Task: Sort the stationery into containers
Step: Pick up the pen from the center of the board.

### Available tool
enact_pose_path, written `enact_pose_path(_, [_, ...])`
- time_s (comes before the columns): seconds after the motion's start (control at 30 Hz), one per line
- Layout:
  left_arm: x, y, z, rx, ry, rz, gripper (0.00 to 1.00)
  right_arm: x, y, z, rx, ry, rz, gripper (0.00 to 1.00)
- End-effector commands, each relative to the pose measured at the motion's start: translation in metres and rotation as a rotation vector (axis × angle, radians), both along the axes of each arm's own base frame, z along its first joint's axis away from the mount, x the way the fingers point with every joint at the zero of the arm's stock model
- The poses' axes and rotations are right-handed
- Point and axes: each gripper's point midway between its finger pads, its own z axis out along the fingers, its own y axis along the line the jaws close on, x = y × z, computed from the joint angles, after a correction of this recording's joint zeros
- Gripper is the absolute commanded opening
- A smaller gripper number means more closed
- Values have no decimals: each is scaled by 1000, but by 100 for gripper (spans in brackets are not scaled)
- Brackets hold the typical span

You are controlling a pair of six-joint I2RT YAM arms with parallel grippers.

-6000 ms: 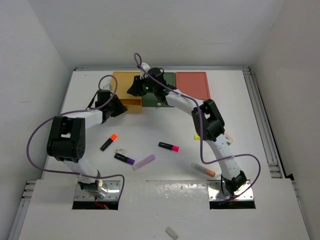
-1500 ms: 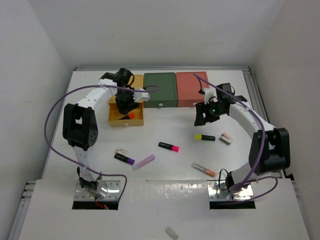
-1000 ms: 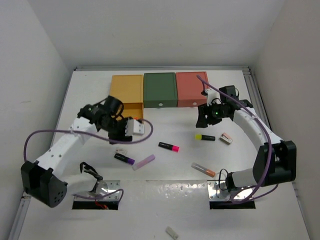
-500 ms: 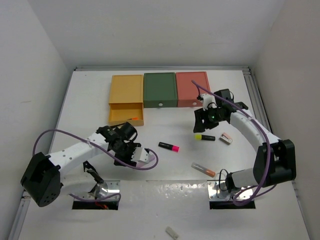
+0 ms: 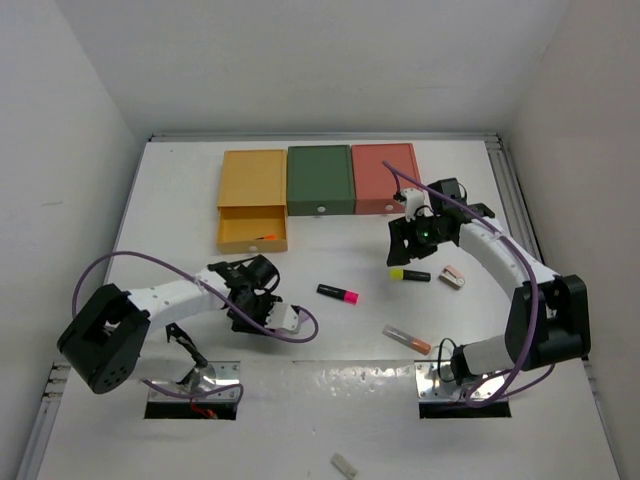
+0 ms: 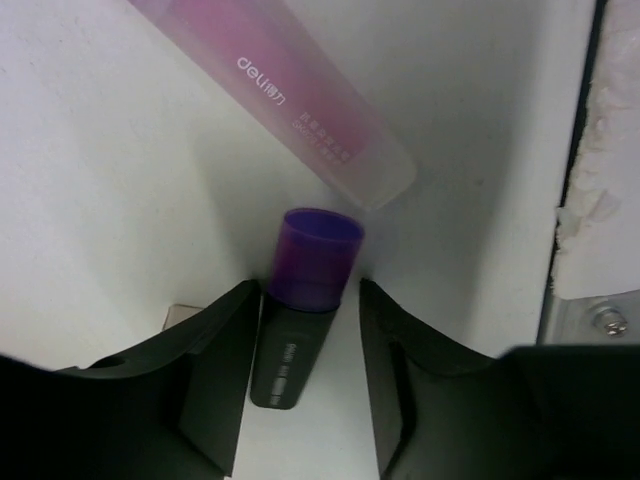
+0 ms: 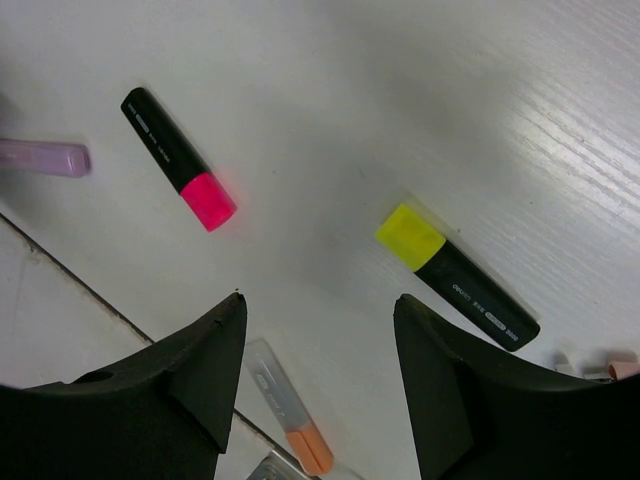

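Note:
My left gripper [image 5: 262,308] is low over the table near the front. In the left wrist view its jaws [image 6: 308,288] straddle a black marker with a purple cap [image 6: 305,300]. The left finger touches it, and a gap shows at the right finger. A lilac stick [image 6: 290,100] lies just beyond the cap. My right gripper [image 5: 415,235] hangs open and empty above the yellow-capped marker [image 5: 410,274]. A pink-capped marker [image 5: 338,293], a clear orange-tipped tube [image 5: 406,340] and a small eraser [image 5: 452,277] lie loose. The mustard box [image 5: 253,172] has its drawer [image 5: 240,240] pulled out.
The dark green box [image 5: 320,178] and the salmon red box [image 5: 385,175] stand shut at the back, next to the mustard one. An orange-capped marker [image 5: 265,237] lies in the open drawer. A pale stub [image 5: 343,464] lies on the ledge in front of the arm bases.
My left arm has swung from the mustard drawer to the front of the table and come down around the purple-capped marker, its jaws narrowing. The right arm has moved across to above the yellow-capped marker.

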Motion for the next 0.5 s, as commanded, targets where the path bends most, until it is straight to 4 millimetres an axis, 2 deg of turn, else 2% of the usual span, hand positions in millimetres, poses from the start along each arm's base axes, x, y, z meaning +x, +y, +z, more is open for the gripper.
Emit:
enact_pose_path(0.0, [7, 1, -8, 5, -50, -13, 49, 5, 0, 3, -2, -19, -2, 60])
enact_pose_path(0.03, [8, 2, -9, 10, -62, -14, 44, 4, 0, 2, -2, -14, -2, 60])
enact_pose_path(0.1, [7, 7, -11, 19, -64, -5, 40, 5, -1, 2, -8, -25, 0, 60])
enact_pose_path(0.23, [11, 5, 6, -20, -103, 20, 27, 12, -12, -4, -90, -82, 55, 60])
enact_pose_path(0.27, [20, -4, 21, -53, -125, 35, 23, 14, -16, -4, -111, -96, 68, 60])
enact_pose_path(0.3, [20, -8, 32, -78, -117, 42, 15, 15, -19, -8, -138, -99, 90, 60])
enact_pose_path(0.33, [22, -13, 43, -98, -113, 68, 11, 19, -26, -10, -185, -127, 136, 60])
enact_pose_path(0.37, [39, -28, 72, -157, -154, 89, 8, 20, -28, -10, -203, -131, 160, 60])
enact_pose_path(0.4, [36, -33, 83, -175, -112, 114, 5, 21, -31, -14, -222, -130, 183, 60])
enact_pose_path(0.43, [42, -38, 97, -199, -115, 133, 5, 23, -35, -15, -251, -144, 217, 60])
enact_pose_path(0.47, [56, -49, 126, -241, -132, 144, 4, 25, -37, -15, -263, -150, 236, 60])
